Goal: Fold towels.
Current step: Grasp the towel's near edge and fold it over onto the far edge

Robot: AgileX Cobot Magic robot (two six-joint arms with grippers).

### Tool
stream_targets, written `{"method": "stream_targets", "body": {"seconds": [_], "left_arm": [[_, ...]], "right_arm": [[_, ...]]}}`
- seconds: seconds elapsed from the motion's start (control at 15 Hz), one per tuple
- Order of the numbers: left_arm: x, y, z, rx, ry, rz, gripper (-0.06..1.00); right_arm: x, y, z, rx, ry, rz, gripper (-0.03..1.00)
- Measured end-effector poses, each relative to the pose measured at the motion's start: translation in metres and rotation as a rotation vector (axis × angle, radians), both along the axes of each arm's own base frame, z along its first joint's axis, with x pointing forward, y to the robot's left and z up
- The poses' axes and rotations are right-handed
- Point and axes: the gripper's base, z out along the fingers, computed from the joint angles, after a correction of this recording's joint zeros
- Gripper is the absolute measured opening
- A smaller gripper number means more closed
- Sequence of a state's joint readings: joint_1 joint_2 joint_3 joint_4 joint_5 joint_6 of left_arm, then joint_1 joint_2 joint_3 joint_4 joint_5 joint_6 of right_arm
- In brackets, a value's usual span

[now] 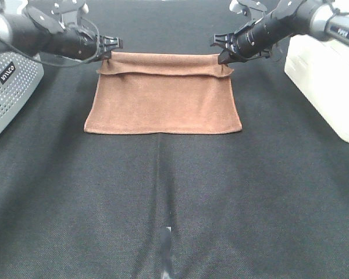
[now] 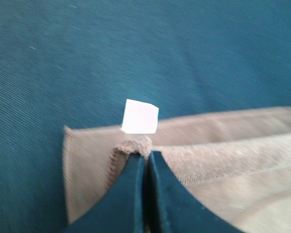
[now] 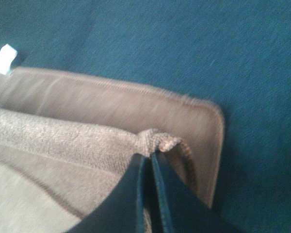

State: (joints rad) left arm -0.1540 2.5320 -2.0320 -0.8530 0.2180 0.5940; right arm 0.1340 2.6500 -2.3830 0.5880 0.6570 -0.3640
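The brown towel [image 1: 163, 99] lies on the dark table, its upper layer reaching nearly to the far edge. My left gripper [image 1: 109, 53] is shut on the upper layer's far left corner; the left wrist view shows the pinched corner [image 2: 136, 145] and the white tag [image 2: 140, 117] just past it. My right gripper [image 1: 224, 57] is shut on the upper layer's far right corner, shown bunched in the right wrist view [image 3: 157, 141]. A strip of the lower layer [image 3: 111, 102] shows beyond both held corners.
A grey perforated box [image 1: 9, 87] stands at the left edge. A white container [image 1: 326, 75] stands at the right edge. The dark cloth [image 1: 174, 203] covers the table in front of the towel.
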Motion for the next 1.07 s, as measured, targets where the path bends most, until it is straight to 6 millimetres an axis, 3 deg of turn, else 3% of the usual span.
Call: {"method": "stream_targets", "body": {"seconds": [0.2, 0.27, 0.4, 0.53, 0.67, 0.93, 1.0, 1.07], "left_arm": [[0.004, 0.000, -0.015, 0.008, 0.003, 0.009, 0.01], [0.005, 0.000, -0.016, 0.010, 0.000, 0.013, 0.05], [0.006, 0.001, -0.015, 0.012, -0.012, 0.022, 0.35], [0.005, 0.001, -0.015, 0.012, -0.010, 0.019, 0.66], [0.004, -0.001, -0.016, 0.015, 0.013, -0.010, 0.77], [-0.004, 0.003, -0.004, -0.003, 0.097, -0.103, 0.79], [-0.009, 0.021, 0.006, -0.073, 0.201, -0.137, 0.79], [-0.013, 0.031, 0.005, -0.094, 0.256, -0.157, 0.79]], "right_arm": [[0.002, -0.001, -0.006, -0.013, -0.024, 0.000, 0.01], [0.002, -0.001, -0.006, -0.011, -0.023, 0.000, 0.07], [0.003, 0.000, -0.005, -0.004, -0.030, -0.005, 0.47], [0.002, 0.000, -0.006, -0.006, -0.019, 0.002, 0.73], [-0.001, 0.000, -0.003, -0.020, 0.005, 0.028, 0.79], [-0.012, 0.000, 0.017, -0.069, 0.063, 0.103, 0.80], [-0.022, 0.000, 0.034, -0.067, 0.130, 0.133, 0.80], [-0.028, 0.001, 0.040, -0.058, 0.176, 0.142, 0.80]]}}
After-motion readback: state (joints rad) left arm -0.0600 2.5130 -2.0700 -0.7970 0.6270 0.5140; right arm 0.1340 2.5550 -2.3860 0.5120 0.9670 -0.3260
